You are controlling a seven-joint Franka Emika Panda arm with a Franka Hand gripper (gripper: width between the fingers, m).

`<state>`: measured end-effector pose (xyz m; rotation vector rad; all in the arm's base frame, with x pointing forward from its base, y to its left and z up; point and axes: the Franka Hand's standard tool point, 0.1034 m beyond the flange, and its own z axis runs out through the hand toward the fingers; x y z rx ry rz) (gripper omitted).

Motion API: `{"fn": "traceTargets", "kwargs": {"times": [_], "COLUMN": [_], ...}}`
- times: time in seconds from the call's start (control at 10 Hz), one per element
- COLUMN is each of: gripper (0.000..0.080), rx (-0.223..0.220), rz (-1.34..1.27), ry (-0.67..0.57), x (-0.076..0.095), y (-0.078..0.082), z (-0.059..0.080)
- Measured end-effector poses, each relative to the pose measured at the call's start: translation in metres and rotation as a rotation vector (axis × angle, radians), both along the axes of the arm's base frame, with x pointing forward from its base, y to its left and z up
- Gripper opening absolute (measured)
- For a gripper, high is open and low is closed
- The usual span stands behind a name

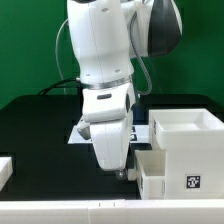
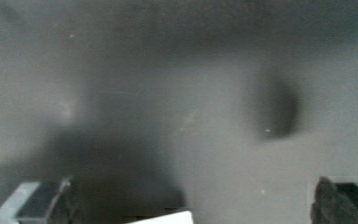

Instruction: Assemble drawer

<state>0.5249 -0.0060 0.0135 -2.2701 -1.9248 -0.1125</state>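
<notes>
The drawer [image 1: 160, 168], a small white open-top tray, sits at the exterior view's front right. My gripper [image 1: 122, 172] points down just off the drawer's left wall, close to the black table. In the wrist view the gripper [image 2: 195, 202] is open and empty. Its dark fingertips [image 2: 44, 200] stand wide apart over the blurred dark table. A small white corner [image 2: 162, 217] shows between them; I cannot tell what it belongs to.
A larger, taller white box [image 1: 188, 126] stands to the right of the drawer. The marker board [image 1: 74, 131] lies behind the arm, mostly hidden by it. A white part [image 1: 5, 170] lies at the exterior view's left edge.
</notes>
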Motion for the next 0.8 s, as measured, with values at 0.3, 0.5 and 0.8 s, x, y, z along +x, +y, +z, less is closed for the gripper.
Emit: {"fn": "traceTargets", "kwargs": {"times": [0.3, 0.5, 0.8], "gripper": [0.0649, 0.0649, 0.0649], "rx": [-0.001, 0.0, 0.006], "rz": [-0.005, -0.038, -0.08], "ry": [-0.011, -0.009, 0.009], "x": [0.007, 0.009, 0.001], "y": [-0.002, 0.007, 0.03], "z": [0.004, 0.007, 0.005]}}
